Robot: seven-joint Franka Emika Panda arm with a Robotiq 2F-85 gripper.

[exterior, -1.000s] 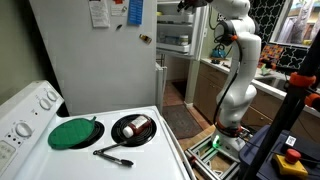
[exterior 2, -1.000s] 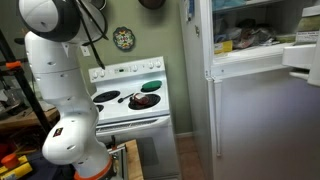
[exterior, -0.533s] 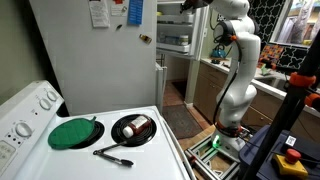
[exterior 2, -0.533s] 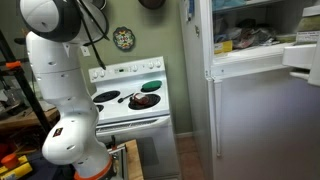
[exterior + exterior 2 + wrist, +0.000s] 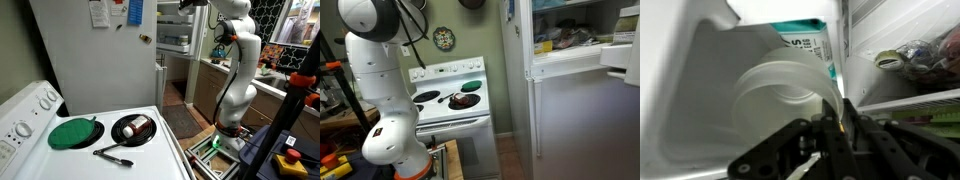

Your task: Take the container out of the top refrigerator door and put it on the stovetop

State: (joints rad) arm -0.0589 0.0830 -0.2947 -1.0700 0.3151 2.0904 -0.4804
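Observation:
In the wrist view the container (image 5: 780, 95), a translucent whitish tub, stands in a white rack of the top refrigerator door (image 5: 690, 90). My gripper (image 5: 840, 126) is shut on the tub's right rim, one finger inside the wall and one outside. In an exterior view the gripper (image 5: 190, 4) reaches high into the door racks (image 5: 172, 28), and the tub shows whitish just under its fingers. The stovetop (image 5: 150, 150), white with black burners, lies well below and to the left. It also shows in an exterior view (image 5: 438, 92).
A teal-and-white carton (image 5: 805, 45) stands right behind the tub. Bagged food (image 5: 912, 58) lies on a fridge shelf. On the stove are a green disc (image 5: 73, 133), a black burner pan with a shiny item (image 5: 133, 129) and a black utensil (image 5: 112, 154).
The gripper shifts only slightly at the top of the open door; the arm keeps its raised pose and nothing on the stove has moved.

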